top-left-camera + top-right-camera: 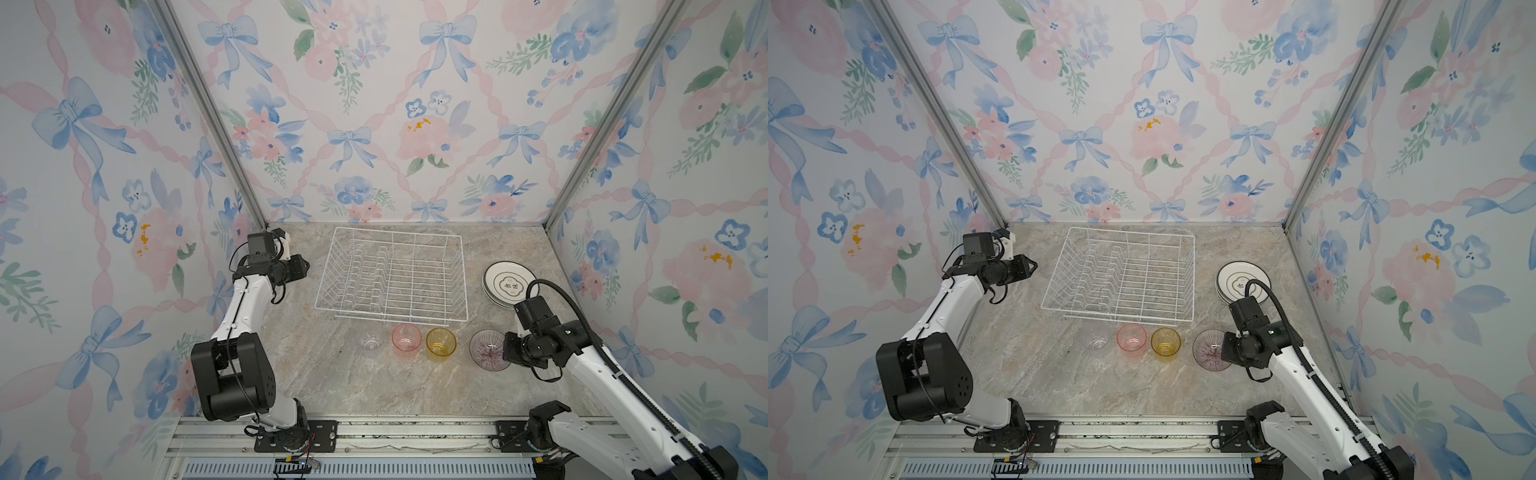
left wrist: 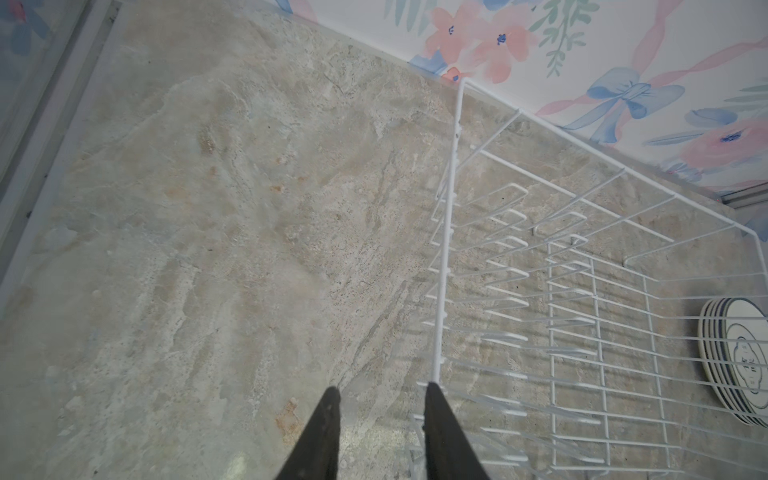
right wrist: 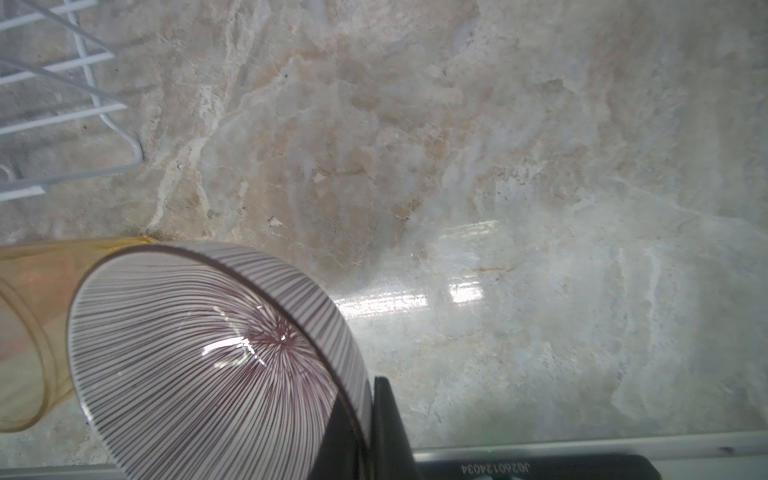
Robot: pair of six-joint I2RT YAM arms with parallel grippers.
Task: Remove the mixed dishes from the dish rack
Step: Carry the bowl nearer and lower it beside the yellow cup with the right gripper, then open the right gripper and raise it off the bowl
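Front rail with both arm bases sits closest, at the near edge of the marble-look tabletop. Right claw is clamped on the rim wall of the purple-striped bowl, one finger inside and one outside, with no gap left. Can't tell if the bowl's base rests on the tabletop or is raised a bit.

In both top views the bowl is at the right end of a row on the near side of the dish rack. Left to right the row goes clear tumbler, pink tumbler, yellow tumbler, then bowl. All three tumblers stand upright, mouths up, each apart from the next. The yellow one is just beside the bowl.

The rack sits flat toward the back wall, plate dividers on its left half. Every dish in view is outside it. Plate stack, white with dark rims, lies flat near the rack's right side, not touching. The right arm's wrist covers its near edge, and the plate count is unclear.

Left claw is off the rack's left side, narrow gap between the fingers, nothing held. In the left wrist view one fingertip lines up with the rack's top rim wire. Contact can't be told.
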